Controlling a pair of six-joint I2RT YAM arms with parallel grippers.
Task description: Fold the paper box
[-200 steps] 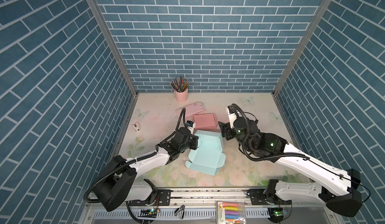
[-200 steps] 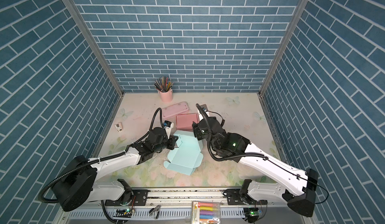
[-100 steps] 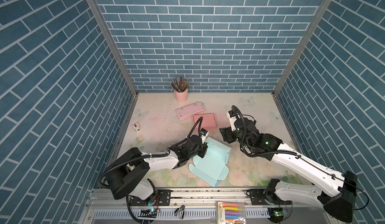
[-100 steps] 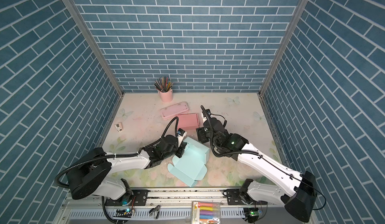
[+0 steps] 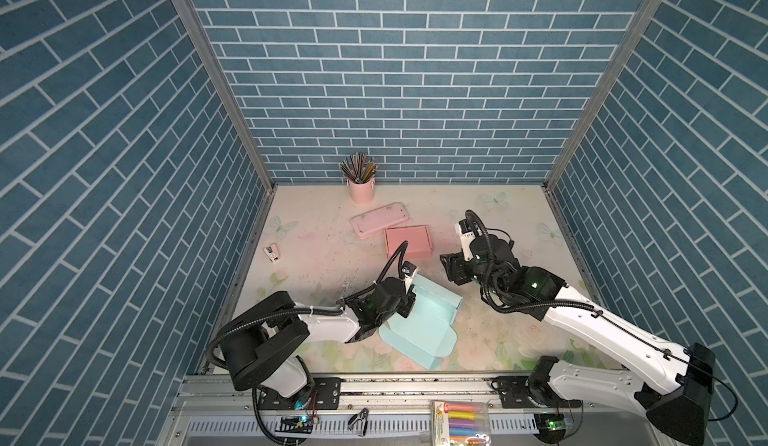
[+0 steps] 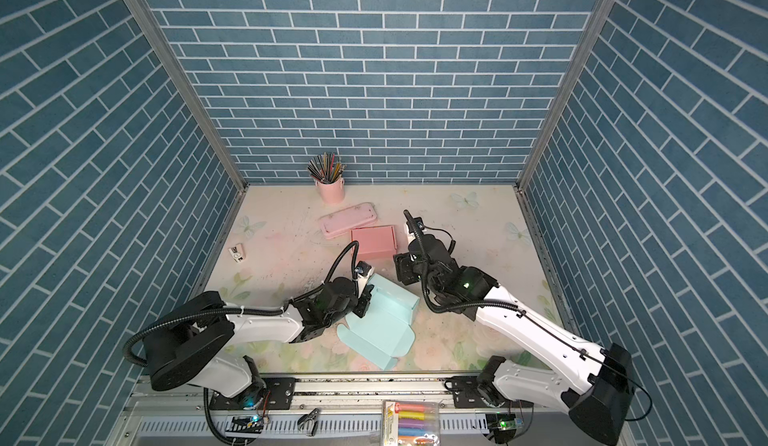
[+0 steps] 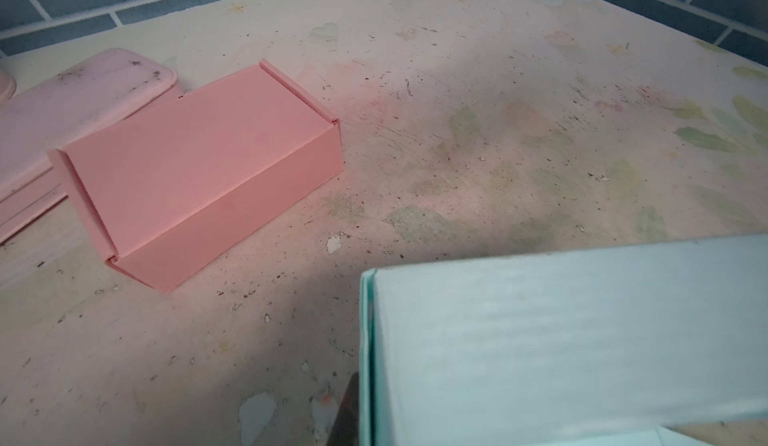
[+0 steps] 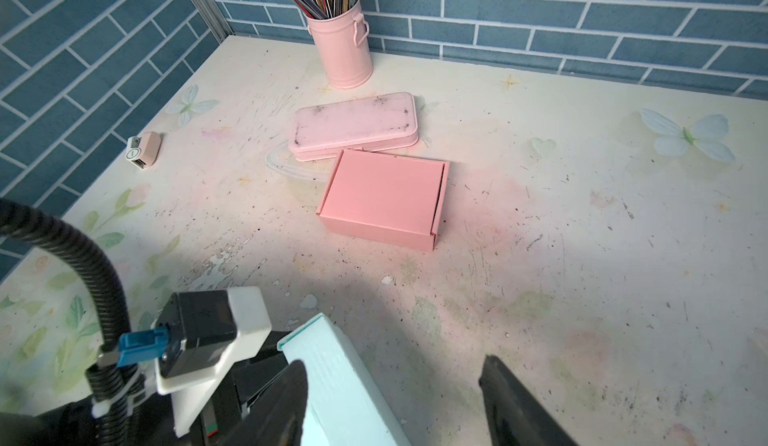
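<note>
The light blue paper box (image 5: 419,327) (image 6: 382,327) lies half folded near the table's front middle, with its back wall standing up. My left gripper (image 5: 409,300) (image 6: 365,298) is at the left end of that wall. In the left wrist view one dark finger (image 7: 348,410) presses against the wall's edge (image 7: 368,361); the other finger is hidden behind the blue card. My right gripper (image 5: 453,271) (image 6: 405,271) hovers just behind the box's back right corner. Its fingers stand wide apart (image 8: 395,398), and the top of the blue wall (image 8: 345,373) lies beside one of them.
A folded pink box (image 5: 408,242) (image 8: 382,199) sits behind the blue one, touching a pink pencil case (image 5: 380,219). A pink cup of pencils (image 5: 360,184) stands at the back wall. A small sharpener (image 5: 272,253) lies at the left edge. Markers (image 5: 457,423) rest on the front rail.
The left gripper swung right and back toward me, dragging and turning the blue box with it. The right gripper moved down a little. Little moved in the last half second.
</note>
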